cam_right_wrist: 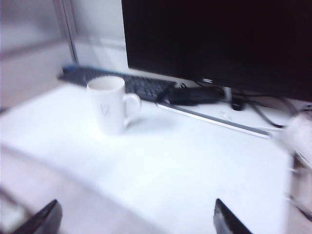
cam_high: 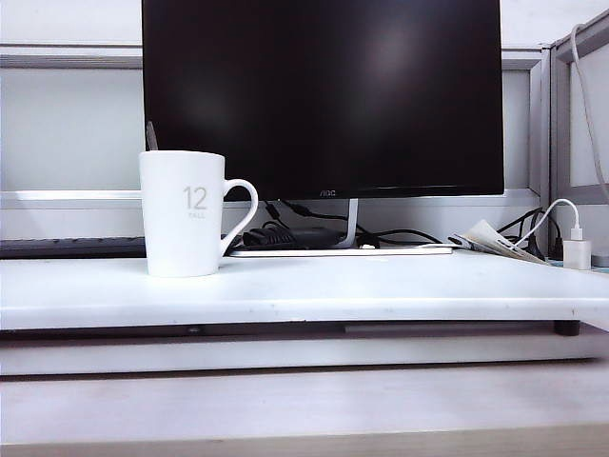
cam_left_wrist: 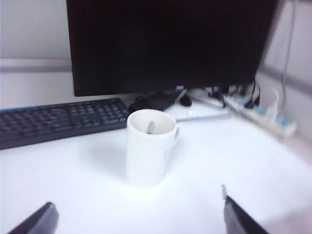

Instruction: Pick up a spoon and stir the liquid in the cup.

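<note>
**Mug and spoon on the white table, both claws spread and clear**

The cup (cam_high: pixel 188 213), a tall white mug printed with a grey "12", stands upright on the left part of the white table (cam_high: pixel 381 286), its loop handle turned to the right. The spoon (cam_high: pixel 151 135) sits inside it; only the slim grey-brown handle end shows above the rim at the mug's far left side in the exterior view, and the left wrist view shows a dull grey piece of it resting against the inner wall.

Behind the mug a large dark monitor (cam_high: pixel 324 95) fills the far side, with a dark keyboard (cam_left_wrist: pixel 58 119) to the far left and a white charger plug (cam_high: pixel 577 252) at the far right.

The left gripper (cam_left_wrist: pixel 139 219) hangs on the near side of the mug, well apart from it, its two dark fingertips (cam_left_wrist: pixel 36 222) spread wide with nothing between them. The right gripper (cam_right_wrist: pixel 134 219) sits nearer and to the right of the mug, jaws likewise wide apart and empty. That view is blurred.
</note>
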